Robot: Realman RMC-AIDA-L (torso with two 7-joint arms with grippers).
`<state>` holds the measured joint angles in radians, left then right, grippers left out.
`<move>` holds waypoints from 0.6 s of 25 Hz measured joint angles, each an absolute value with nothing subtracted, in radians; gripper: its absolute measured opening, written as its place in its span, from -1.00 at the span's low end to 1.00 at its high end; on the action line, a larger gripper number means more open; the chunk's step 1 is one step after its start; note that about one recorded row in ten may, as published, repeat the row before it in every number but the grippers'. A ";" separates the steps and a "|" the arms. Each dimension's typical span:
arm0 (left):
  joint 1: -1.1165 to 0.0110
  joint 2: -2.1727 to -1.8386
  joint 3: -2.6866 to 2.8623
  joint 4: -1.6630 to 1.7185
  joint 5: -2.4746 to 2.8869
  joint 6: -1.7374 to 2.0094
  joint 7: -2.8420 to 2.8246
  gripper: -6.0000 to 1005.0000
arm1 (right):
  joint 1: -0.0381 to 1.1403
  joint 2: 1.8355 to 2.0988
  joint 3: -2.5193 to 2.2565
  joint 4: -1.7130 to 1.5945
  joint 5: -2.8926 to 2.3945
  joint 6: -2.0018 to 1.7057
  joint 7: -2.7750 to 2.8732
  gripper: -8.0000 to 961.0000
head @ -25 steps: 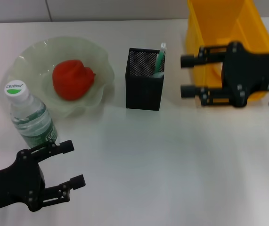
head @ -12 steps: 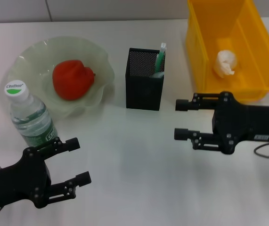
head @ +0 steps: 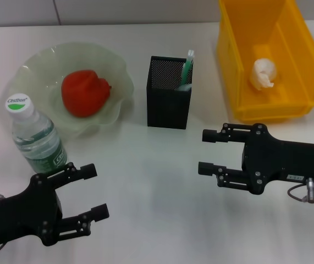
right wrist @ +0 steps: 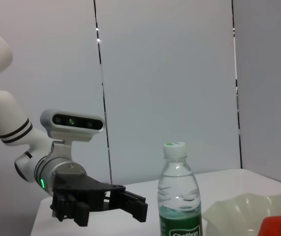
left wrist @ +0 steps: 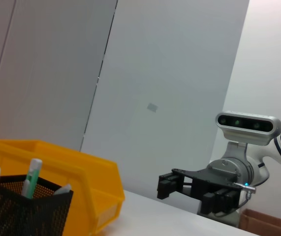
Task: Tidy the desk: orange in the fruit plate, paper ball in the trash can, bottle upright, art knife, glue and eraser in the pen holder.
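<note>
I've drawn my released right gripper (head: 208, 151) back from the yellow plastic trash bin (head: 305, 63); the crumpled white paper ball (head: 263, 73) lies inside.

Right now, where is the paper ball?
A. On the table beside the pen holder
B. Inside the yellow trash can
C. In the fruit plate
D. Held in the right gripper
B. The paper ball lies on the floor of the yellow trash can, while the right gripper hangs open and empty over the table in front of it.
</note>
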<state>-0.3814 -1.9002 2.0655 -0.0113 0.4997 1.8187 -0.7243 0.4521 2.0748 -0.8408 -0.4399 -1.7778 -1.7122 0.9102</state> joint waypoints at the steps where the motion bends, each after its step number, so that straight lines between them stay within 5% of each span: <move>1: -0.382 -1.900 2.066 -0.012 0.503 1.819 -0.726 0.61 | 0.450 2.075 -0.840 -0.440 -1.778 -1.712 0.908 0.31; 15: -0.382 -1.891 2.066 -0.014 0.511 1.807 -0.736 0.60 | 0.438 2.076 -0.844 -0.427 -1.839 -1.674 0.901 0.32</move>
<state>-0.3820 -1.8908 2.0663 -0.0138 0.5109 1.8070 -0.7363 0.4383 2.0755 -0.8441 -0.4269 -1.8388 -1.6743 0.9006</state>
